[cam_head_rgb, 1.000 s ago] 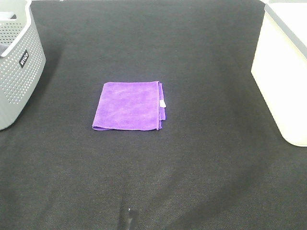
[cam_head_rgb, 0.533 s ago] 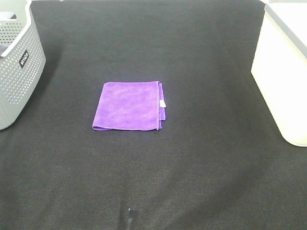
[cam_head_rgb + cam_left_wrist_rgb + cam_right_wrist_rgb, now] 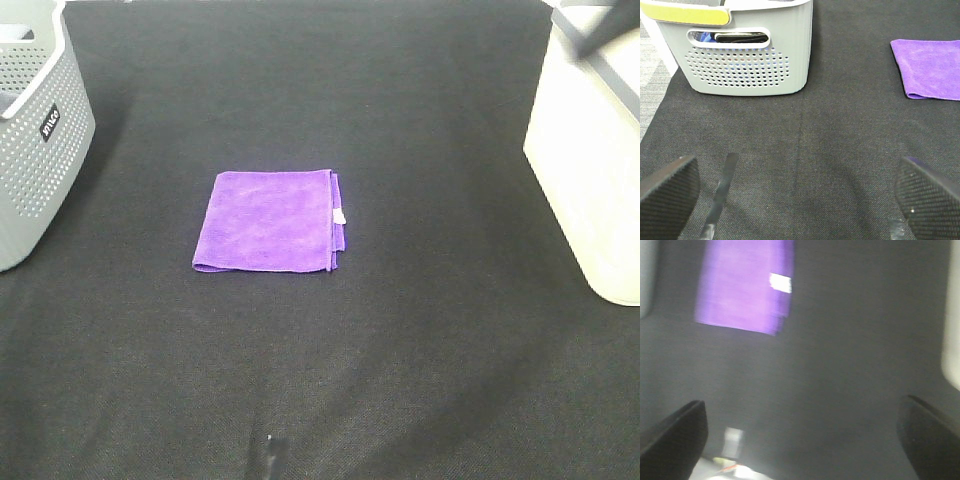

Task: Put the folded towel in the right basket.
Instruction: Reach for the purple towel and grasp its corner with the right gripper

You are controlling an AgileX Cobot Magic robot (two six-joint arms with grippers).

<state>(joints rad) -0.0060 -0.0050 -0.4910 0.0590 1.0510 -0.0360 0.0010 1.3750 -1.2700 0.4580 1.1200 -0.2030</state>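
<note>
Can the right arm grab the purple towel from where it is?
Probably yes. The purple towel lies flat alone on the black mat, with nothing on it or beside it, and the right gripper is open with only bare mat between them.

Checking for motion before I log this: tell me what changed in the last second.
A dark, blurred shape, probably the right arm, has come in over the white basket at upper right. Nothing was gripped. The purple towel and the grey basket stayed put.
</note>
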